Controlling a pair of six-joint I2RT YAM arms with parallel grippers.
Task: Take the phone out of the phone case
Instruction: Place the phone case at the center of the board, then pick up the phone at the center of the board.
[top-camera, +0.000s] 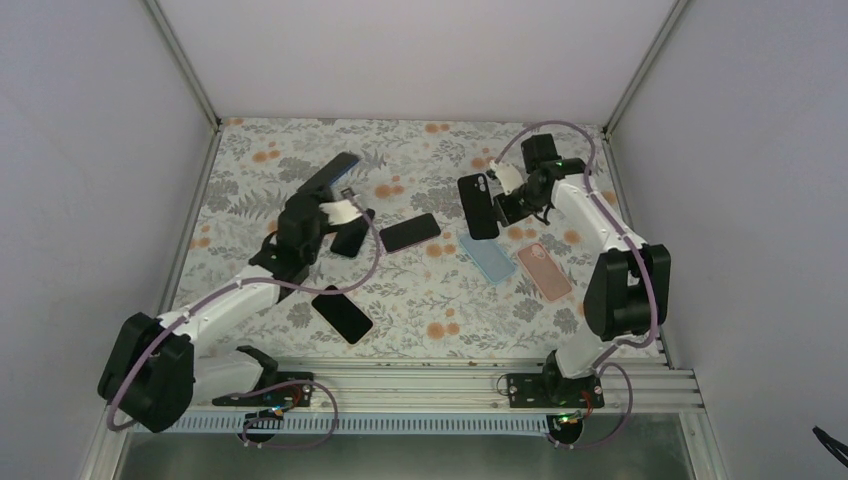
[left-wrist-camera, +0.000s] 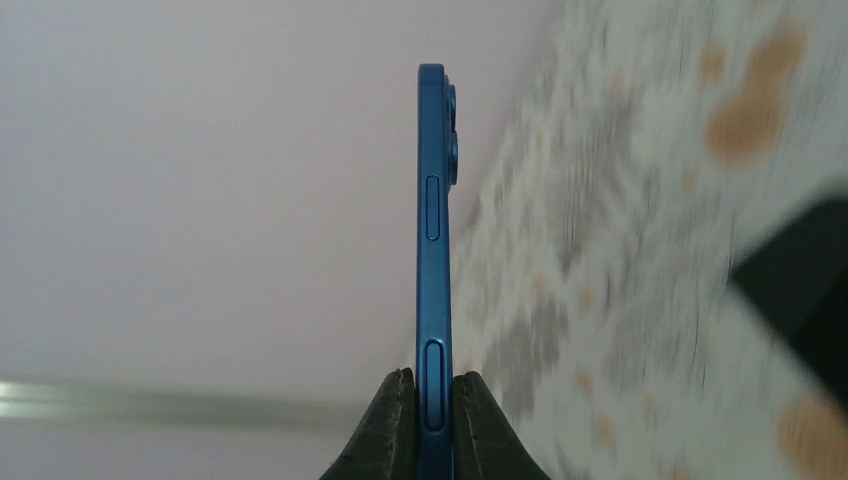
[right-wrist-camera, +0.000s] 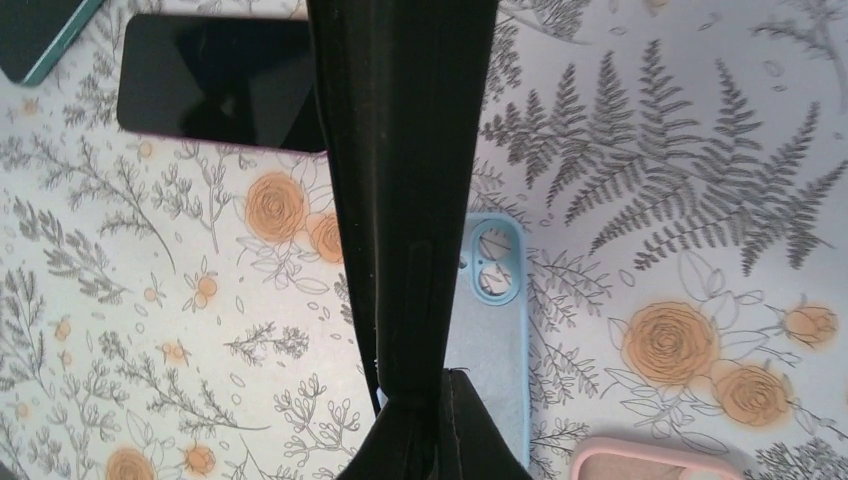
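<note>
Gripping a blue phone (left-wrist-camera: 433, 230) edge-on with the left tool (left-wrist-camera: 433, 425), held clear of the table (left-wrist-camera: 650, 250). Pinching a black phone case (right-wrist-camera: 400, 150) in the right tool (right-wrist-camera: 432, 425) (contents unclear), with a light blue case (right-wrist-camera: 497, 340) lying directly under that tool and a pink case (right-wrist-camera: 650, 462) just beside.

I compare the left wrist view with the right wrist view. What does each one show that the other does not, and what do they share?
Only the left wrist view: a blue phone, seen edge-on, clamped by the left gripper, with a plain white wall behind it. Only the right wrist view: a black phone case clamped by the right gripper, and on the table below it a light blue case, a corner of a pink case, and a dark phone lying screen up. Both: the flowered cloth, and a thing gripped by its edge.
</note>
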